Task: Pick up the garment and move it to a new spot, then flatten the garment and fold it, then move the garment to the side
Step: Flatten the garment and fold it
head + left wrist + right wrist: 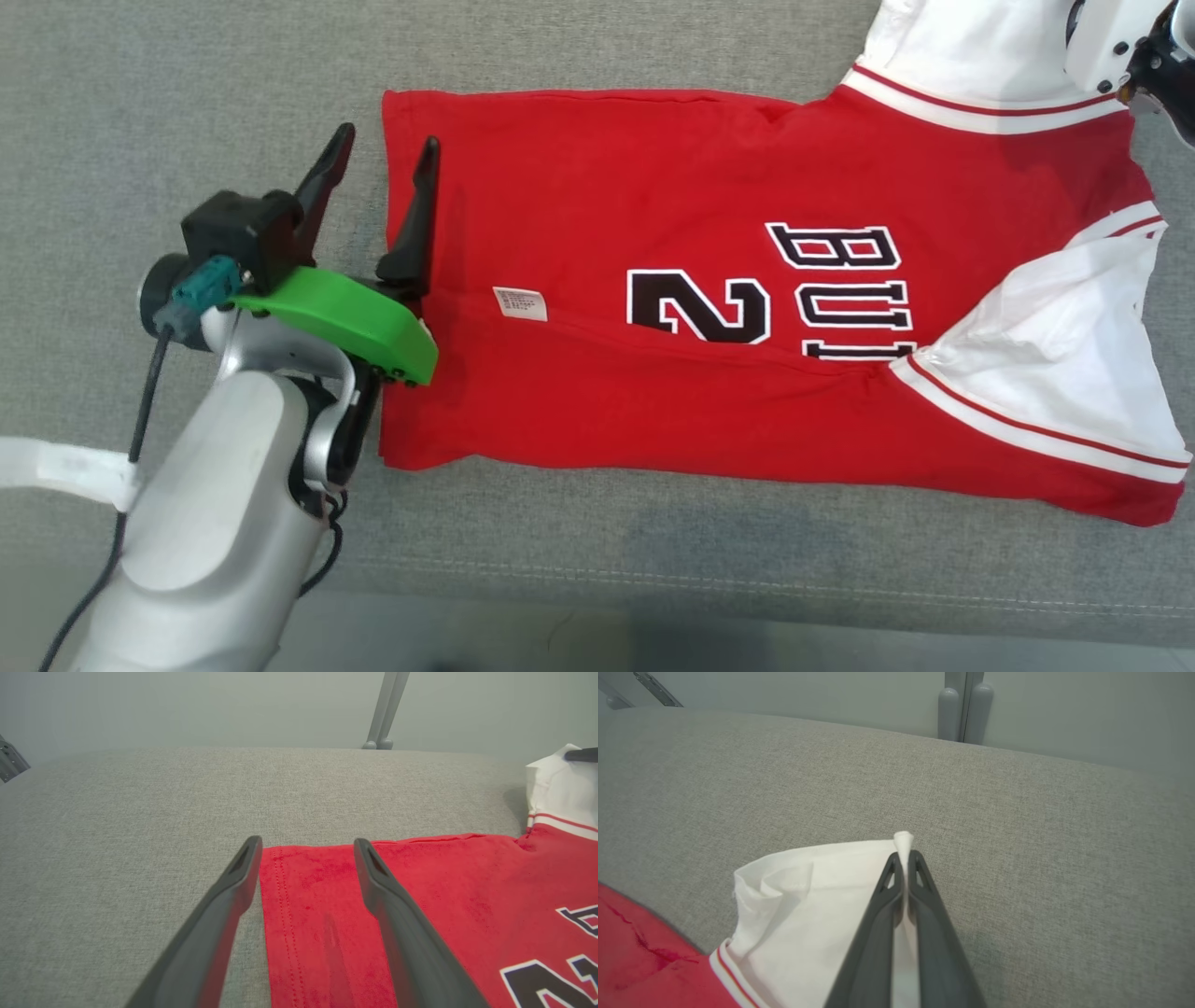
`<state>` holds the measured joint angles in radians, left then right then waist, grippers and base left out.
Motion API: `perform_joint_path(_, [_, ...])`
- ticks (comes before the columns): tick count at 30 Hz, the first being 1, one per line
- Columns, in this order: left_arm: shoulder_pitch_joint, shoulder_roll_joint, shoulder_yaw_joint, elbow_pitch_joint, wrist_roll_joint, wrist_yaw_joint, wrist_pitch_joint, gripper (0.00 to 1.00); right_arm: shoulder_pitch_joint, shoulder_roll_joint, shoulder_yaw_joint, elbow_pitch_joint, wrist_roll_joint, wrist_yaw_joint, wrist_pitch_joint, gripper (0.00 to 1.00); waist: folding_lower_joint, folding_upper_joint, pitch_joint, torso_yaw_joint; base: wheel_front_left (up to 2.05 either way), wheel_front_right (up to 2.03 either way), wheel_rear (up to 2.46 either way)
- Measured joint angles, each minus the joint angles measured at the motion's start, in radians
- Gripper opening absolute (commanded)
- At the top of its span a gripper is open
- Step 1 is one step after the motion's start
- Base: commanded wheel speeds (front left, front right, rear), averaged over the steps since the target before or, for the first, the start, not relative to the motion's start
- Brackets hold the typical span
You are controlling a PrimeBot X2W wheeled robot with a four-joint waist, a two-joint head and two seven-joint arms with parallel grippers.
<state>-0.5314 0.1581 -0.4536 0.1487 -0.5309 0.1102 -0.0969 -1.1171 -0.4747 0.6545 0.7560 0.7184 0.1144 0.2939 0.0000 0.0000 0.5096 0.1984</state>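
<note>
Between the clamped jaws of the right gripper (pixel 903 858) sits the white sleeve (pixel 808 896) of a soft red fabric jersey (pixel 653 177); the left gripper (pixel 307 841) holds its jaws apart astride the hem (pixel 280 896). Likely limp and light: pinch edges.

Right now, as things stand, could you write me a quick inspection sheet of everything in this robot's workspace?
Surface: grey fabric surface, stitched seam along the near edge.
Job's things: red jersey lying spread out, partly folded over; small white label showing.
Clutter: nothing seen.
Pincers: left pincer open, straddling the jersey's hem edge; right pincer shut on the white sleeve.
Cables: dark cable running along the left arm.
Surroundings: pale wall and grey posts behind the surface.
</note>
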Motion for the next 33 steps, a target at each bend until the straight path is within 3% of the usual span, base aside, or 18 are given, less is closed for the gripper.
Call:
perform_joint_path(10, [-0.128,0.041,0.02,0.178,0.006,0.0,0.143,1.0,0.0,0.031,0.031,-0.001,0.009,0.009,-0.021,0.0,0.0,0.0,0.008,-0.073,0.0,0.0,0.0])
perform_joint_path(23, [-0.211,0.019,0.047,0.291,-0.022,-0.006,0.168,0.98,-0.001,0.034,0.061,0.0,0.015,0.009,-0.04,0.0,0.0,0.0,0.028,-0.099,0.0,0.0,0.0])
perform_joint_path(24, [-0.214,0.019,0.047,0.298,-0.022,-0.01,0.168,0.89,-0.001,0.034,0.064,0.0,0.019,0.009,-0.04,0.0,0.0,0.0,0.029,-0.099,0.0,0.0,0.0])
perform_joint_path(26, [-0.219,0.017,0.045,0.308,-0.022,-0.015,0.168,0.78,-0.001,0.033,0.07,0.0,0.022,0.009,-0.044,0.0,0.0,0.0,0.03,-0.099,0.0,0.0,0.0])
perform_joint_path(30, [-0.233,0.016,0.036,0.333,-0.021,-0.018,0.176,0.76,-0.002,0.03,0.079,0.0,0.026,0.009,-0.051,0.0,0.0,0.0,0.031,-0.098,0.0,0.0,0.0])
perform_joint_path(33, [-0.239,0.016,0.031,0.351,-0.021,-0.028,0.186,0.67,-0.002,0.029,0.087,-0.001,0.031,0.009,-0.053,0.0,0.0,0.0,0.031,-0.096,0.0,0.0,0.0])
